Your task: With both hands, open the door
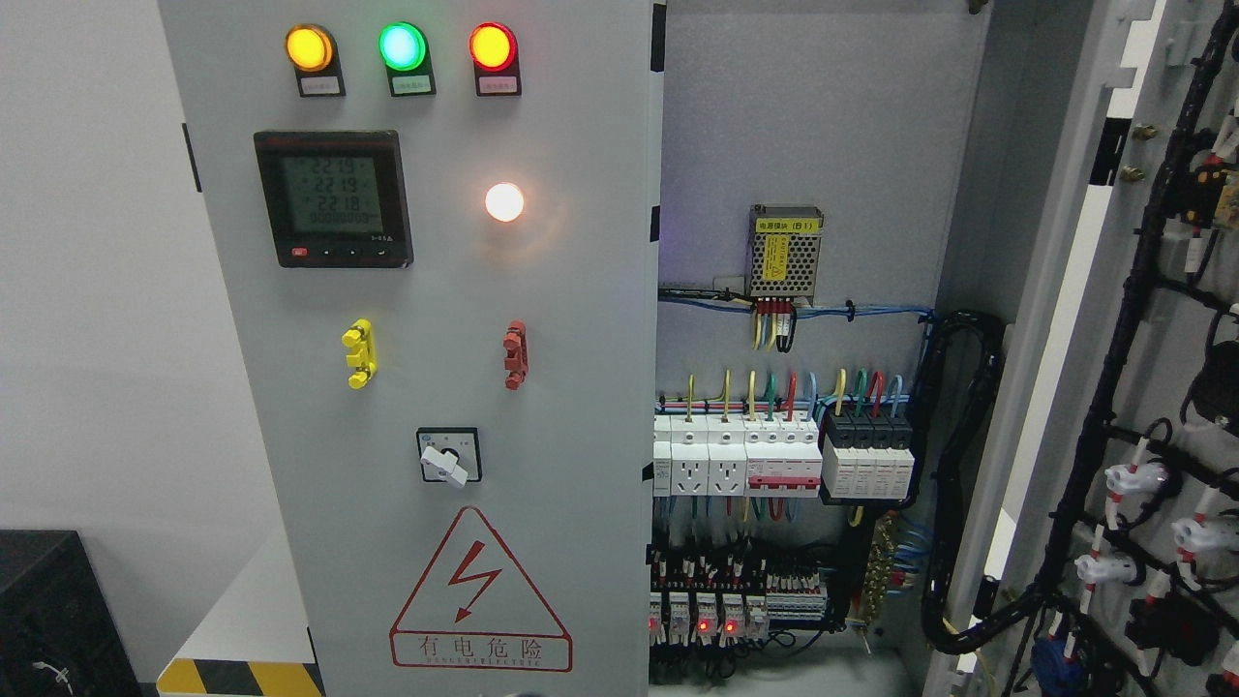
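A grey electrical cabinet fills the head view. Its left door [426, 290] is shut and carries four indicator lamps, a digital meter [334, 198], a rotary switch [448, 456] and a red warning triangle [479, 595]. The right door [1162, 387] is swung wide open at the picture's right, its inner side covered in black cable looms. Between them the cabinet interior [803, 145] shows, with a row of circuit breakers [784, 460] and a small power supply [785, 252]. Neither of my hands nor either arm shows in the picture.
A white wall lies to the left. A black box [58, 620] sits at the lower left, with yellow-black hazard tape [237, 678] on the floor beside the cabinet base. A thick black cable conduit [953, 484] hangs along the interior's right side.
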Motion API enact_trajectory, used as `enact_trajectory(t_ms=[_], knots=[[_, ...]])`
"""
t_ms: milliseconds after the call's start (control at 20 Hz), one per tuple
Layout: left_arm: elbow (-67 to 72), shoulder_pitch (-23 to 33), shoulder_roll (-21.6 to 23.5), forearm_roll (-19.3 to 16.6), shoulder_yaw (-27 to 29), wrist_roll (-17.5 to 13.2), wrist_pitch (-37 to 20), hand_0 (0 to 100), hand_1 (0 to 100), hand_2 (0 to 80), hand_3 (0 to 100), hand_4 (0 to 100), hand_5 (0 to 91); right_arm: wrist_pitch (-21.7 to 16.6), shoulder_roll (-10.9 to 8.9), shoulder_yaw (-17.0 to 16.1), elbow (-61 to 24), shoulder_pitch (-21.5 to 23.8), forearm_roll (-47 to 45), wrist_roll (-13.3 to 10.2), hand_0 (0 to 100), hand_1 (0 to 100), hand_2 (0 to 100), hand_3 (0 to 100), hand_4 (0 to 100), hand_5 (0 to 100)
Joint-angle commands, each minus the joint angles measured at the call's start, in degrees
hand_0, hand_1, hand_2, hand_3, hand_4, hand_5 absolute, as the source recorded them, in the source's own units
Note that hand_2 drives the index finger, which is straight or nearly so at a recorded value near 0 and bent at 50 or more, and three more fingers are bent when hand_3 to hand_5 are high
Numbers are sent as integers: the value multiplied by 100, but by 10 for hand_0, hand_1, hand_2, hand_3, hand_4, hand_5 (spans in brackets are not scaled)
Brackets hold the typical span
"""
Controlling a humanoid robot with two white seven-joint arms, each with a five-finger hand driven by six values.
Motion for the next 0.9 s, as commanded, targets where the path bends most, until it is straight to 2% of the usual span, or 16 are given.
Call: enact_trajectory(t_ms=[0, 150, 300, 501, 651, 851], knots=[[-404, 2231, 1931, -1151, -78, 28, -415, 838, 212, 0, 0, 0, 0, -1, 0, 1, 0, 0, 3, 5, 0, 0, 0, 0, 0, 0], [393, 3101, 2002, -1319, -78, 28, -871, 838, 212, 0, 0, 0, 0, -1, 0, 1, 0, 0, 3, 5, 0, 0, 0, 0, 0, 0], [1571, 3823, 1670, -1477, -34, 28, -1303, 837, 213, 0, 0, 0, 0, -1, 0, 1, 0, 0, -6, 5, 0, 0, 0, 0, 0, 0], [3371, 4755, 756, -1504, 606, 2, -1365, 837, 213, 0, 0, 0, 0, -1, 0, 1, 0, 0, 3, 5, 0, 0, 0, 0, 0, 0], [5110, 4862, -60, -1442, 791, -25, -1365, 837, 213, 0, 0, 0, 0, -1, 0, 1, 0, 0, 3, 5, 0, 0, 0, 0, 0, 0], [7677, 5081, -1607, -1565, 1757, -25, -1383, 837, 213, 0, 0, 0, 0, -1, 0, 1, 0, 0, -6, 5, 0, 0, 0, 0, 0, 0]])
